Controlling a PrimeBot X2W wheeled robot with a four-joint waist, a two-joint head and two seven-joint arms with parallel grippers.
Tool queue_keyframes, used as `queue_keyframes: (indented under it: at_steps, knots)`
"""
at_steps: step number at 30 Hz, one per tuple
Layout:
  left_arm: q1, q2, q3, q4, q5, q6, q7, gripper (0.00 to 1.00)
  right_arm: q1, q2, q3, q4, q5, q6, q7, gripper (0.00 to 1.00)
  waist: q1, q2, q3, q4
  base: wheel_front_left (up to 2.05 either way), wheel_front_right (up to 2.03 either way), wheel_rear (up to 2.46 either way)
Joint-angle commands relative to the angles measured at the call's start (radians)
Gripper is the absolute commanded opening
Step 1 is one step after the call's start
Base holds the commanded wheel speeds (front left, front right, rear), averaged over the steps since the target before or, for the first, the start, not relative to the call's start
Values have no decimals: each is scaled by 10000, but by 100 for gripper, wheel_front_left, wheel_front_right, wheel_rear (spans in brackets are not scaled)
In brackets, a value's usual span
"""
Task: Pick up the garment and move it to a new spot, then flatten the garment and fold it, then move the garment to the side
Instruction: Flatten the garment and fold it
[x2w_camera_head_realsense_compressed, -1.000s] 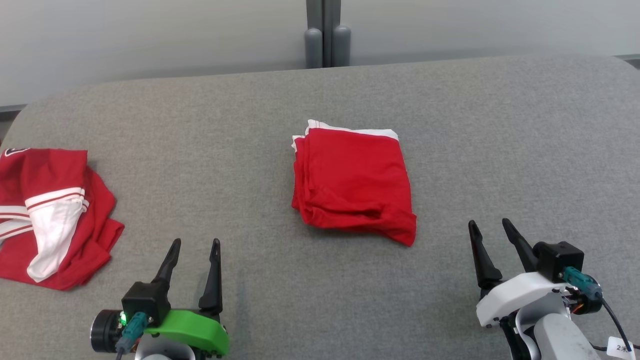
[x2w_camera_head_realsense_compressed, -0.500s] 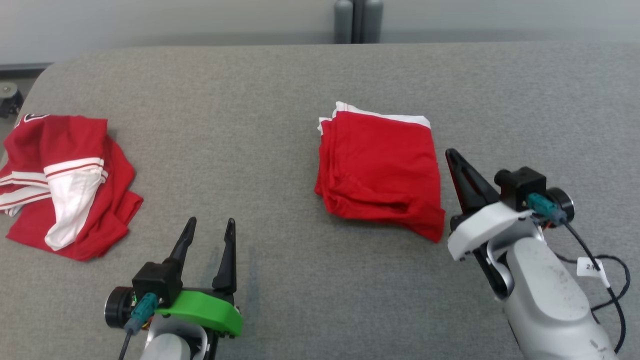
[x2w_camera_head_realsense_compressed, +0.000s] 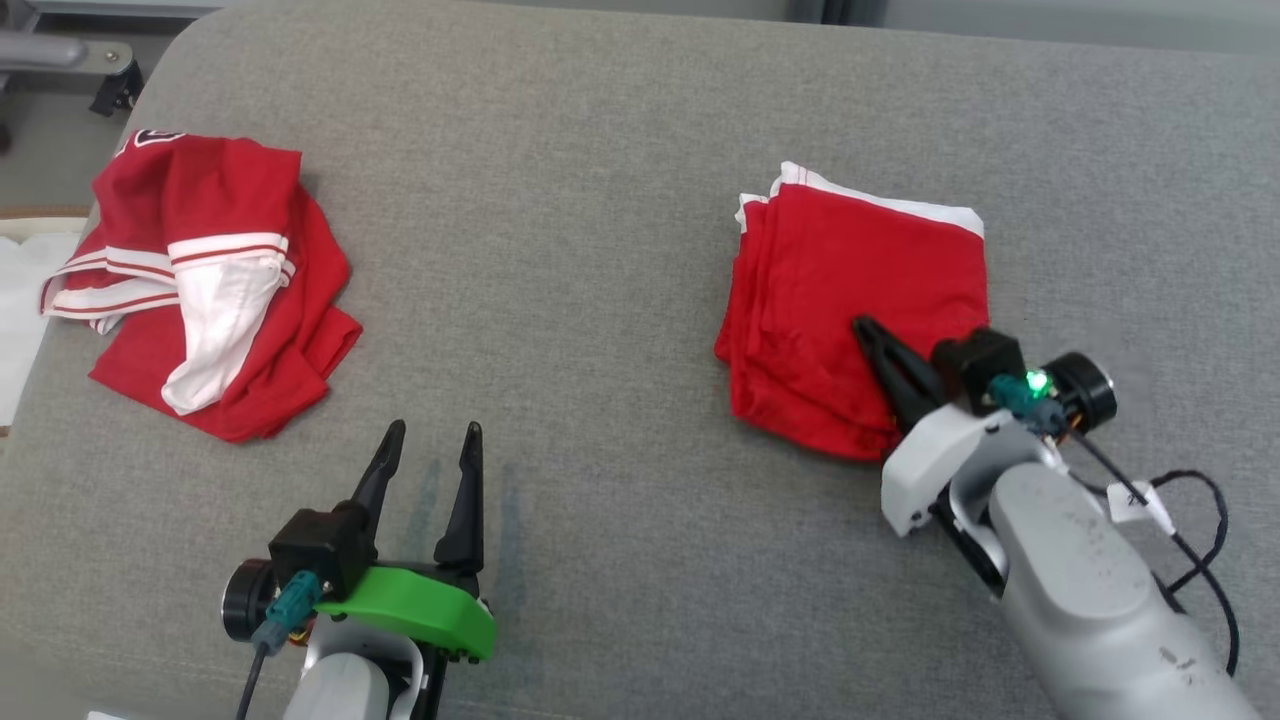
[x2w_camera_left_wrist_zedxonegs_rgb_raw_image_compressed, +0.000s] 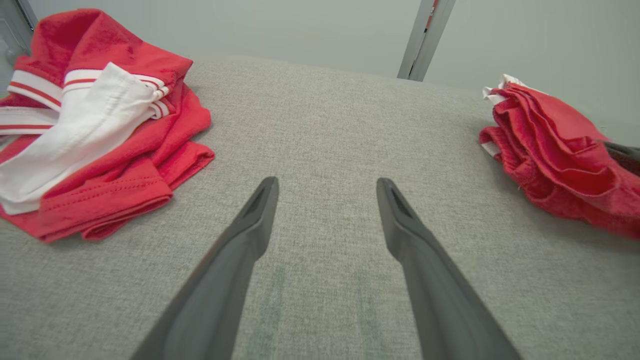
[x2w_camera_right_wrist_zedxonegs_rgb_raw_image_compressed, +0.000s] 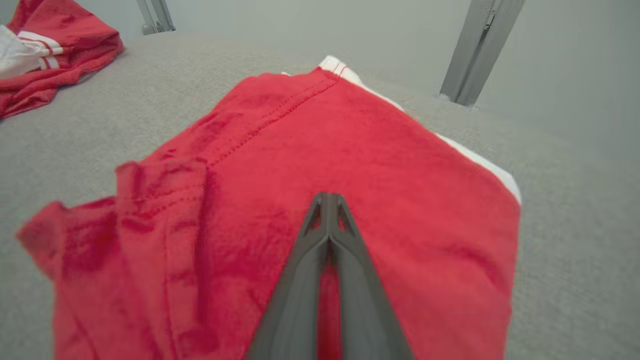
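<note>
**Item 1 – R end effector** (x2w_camera_head_realsense_compressed: 862, 324) (x2w_camera_right_wrist_zedxonegs_rgb_raw_image_compressed: 327, 196): two dark fingers pressed together, tips meeting, no gap. Sits low over the corner of item 2 nearest it, tips pointing toward the garment's middle. Can't tell whether any cloth is caught btwn the tips. White wrist shell w/ green light lit; black cable (x2w_camera_head_realsense_compressed: 1190, 530) w/ tag trails behind.

**Item 2 – folded red garment** (x2w_camera_head_realsense_compressed: 850, 270) (x2w_camera_right_wrist_zedxonegs_rgb_raw_image_compressed: 350, 125) (x2w_camera_left_wrist_zedxonegs_rgb_raw_image_compressed: 545, 135): directly under and ahead of R end effector. Roughly square stack, layered folds to the fingers' left, white trim along the far edge. Rests on the grey cloth-covered desk (x2w_camera_head_realsense_compressed: 560, 250). Well off to the right of L end effector.

**Item 3 – L end effector** (x2w_camera_head_realsense_compressed: 435, 430) (x2w_camera_left_wrist_zedxonegs_rgb_raw_image_compressed: 327, 182): fingers spread wide, nothing btwn them, bare desk below. Green wrist shell.

**Item 4 – crumpled red/white garment** (x2w_camera_head_realsense_compressed: 220, 300) (x2w_camera_left_wrist_zedxonegs_rgb_raw_image_compressed: 90, 115) (x2w_camera_right_wrist_zedxonegs_rgb_raw_image_compressed: 45, 40): ahead-left of L end effector, apart from it. Heaped, white striped sleeve on top. Far left of R end effector.

**Item 5 – metal post** (x2w_camera_right_wrist_zedxonegs_rgb_raw_image_compressed: 480, 45) (x2w_camera_left_wrist_zedxonegs_rgb_raw_image_compressed: 425, 35): past the desk's far edge, ahead-right of both end effectors.
</note>
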Motion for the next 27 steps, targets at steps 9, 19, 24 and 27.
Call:
queue_keyframes:
  at_steps: [9,19,24,27]
  knots:
    - [-204,10,-87,-104,-17,20,-5,100,734,-315,2297,-451,975,-15,-42,0,0,0,50,-113,0,0,0]
    - [78,12,-31,-85,104,20,-6,100,592,-708,5170,-1302,2851,-16,-34,0,0,0,-305,-397,0,0,0]
    - [164,12,145,-97,241,20,-6,100,457,-802,4755,-1913,3271,-16,-34,0,0,0,-467,-640,0,0,0]
    - [189,15,316,-174,371,20,-6,100,783,-697,3641,-2623,3108,-15,-34,0,0,0,-606,-823,0,0,0]
